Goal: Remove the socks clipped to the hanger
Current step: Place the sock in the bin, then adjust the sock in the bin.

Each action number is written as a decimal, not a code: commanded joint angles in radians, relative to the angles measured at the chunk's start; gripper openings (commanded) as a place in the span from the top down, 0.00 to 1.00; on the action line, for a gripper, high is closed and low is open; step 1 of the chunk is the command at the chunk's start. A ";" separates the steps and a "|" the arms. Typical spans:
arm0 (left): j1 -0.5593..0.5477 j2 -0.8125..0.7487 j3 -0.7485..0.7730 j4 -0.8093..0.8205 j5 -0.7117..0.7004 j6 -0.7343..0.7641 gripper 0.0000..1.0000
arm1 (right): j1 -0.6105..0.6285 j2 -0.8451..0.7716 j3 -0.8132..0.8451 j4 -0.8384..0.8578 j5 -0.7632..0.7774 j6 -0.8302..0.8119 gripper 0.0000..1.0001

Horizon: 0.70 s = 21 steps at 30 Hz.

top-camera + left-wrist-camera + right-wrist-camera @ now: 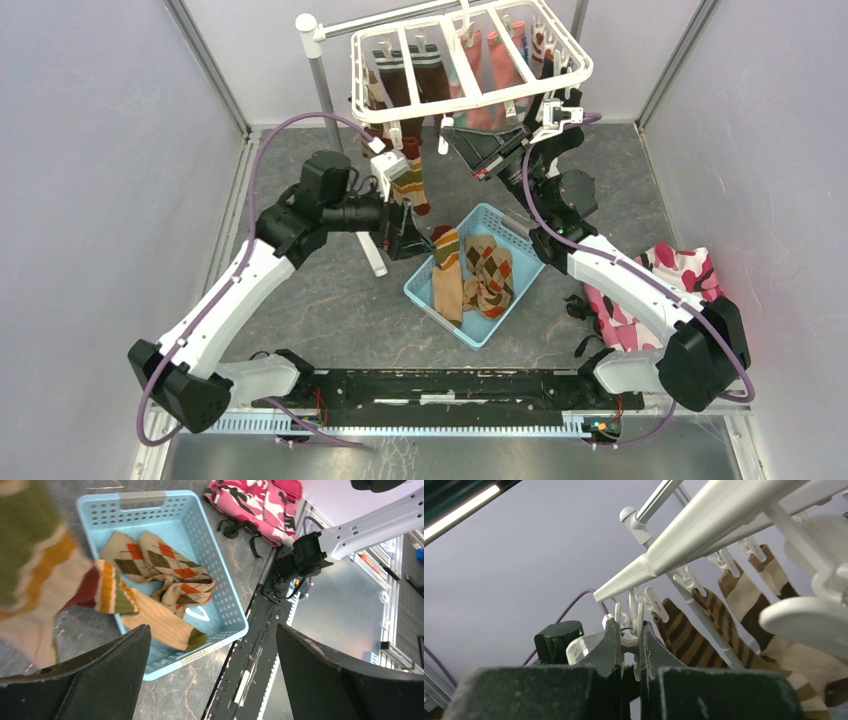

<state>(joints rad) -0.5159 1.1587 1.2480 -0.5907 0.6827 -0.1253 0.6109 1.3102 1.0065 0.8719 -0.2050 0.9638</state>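
near, lower middle of the top view, the blue basket holds argyle socks lying loose. the left gripper hangs over it, fingers spread wide, holding nothing. a blurred striped sock fills that view's left edge. farther, upper middle, the hanger carries brown striped socks. the right gripper pinches one white clip. the socks look light, limp and not slippery. best taken at the cuff, just below the clip.

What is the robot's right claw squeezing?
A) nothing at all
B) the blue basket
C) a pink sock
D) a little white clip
D: in the right wrist view, the right gripper is shut on a white clip that hangs under a bar of the hanger.
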 commanded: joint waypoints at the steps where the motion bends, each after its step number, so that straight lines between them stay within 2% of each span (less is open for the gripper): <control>1: 0.138 -0.071 -0.005 -0.027 -0.009 0.056 0.00 | -0.006 -0.051 0.028 0.015 -0.036 -0.008 1.00; 4: 0.248 -0.089 -0.010 -0.007 0.044 0.073 0.00 | -0.008 -0.064 0.023 0.005 -0.043 -0.008 1.00; 6: 0.278 -0.086 -0.011 0.008 0.075 0.078 0.00 | -0.010 -0.066 0.021 0.001 -0.052 -0.004 1.00; 11: 0.280 -0.065 -0.048 0.152 0.228 0.055 0.00 | -0.015 -0.075 0.016 0.002 -0.076 0.012 1.00; 16: 0.276 -0.002 -0.039 0.370 0.402 -0.101 0.00 | -0.017 -0.072 0.026 0.007 -0.104 0.030 1.00; 21: 0.235 0.031 -0.030 0.432 0.428 -0.135 0.00 | -0.016 -0.055 0.029 0.025 -0.128 0.060 1.00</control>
<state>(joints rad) -0.2497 1.1793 1.1988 -0.2985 1.0153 -0.1841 0.5926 1.2610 1.0065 0.8513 -0.2657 0.9867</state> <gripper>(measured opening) 0.994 0.088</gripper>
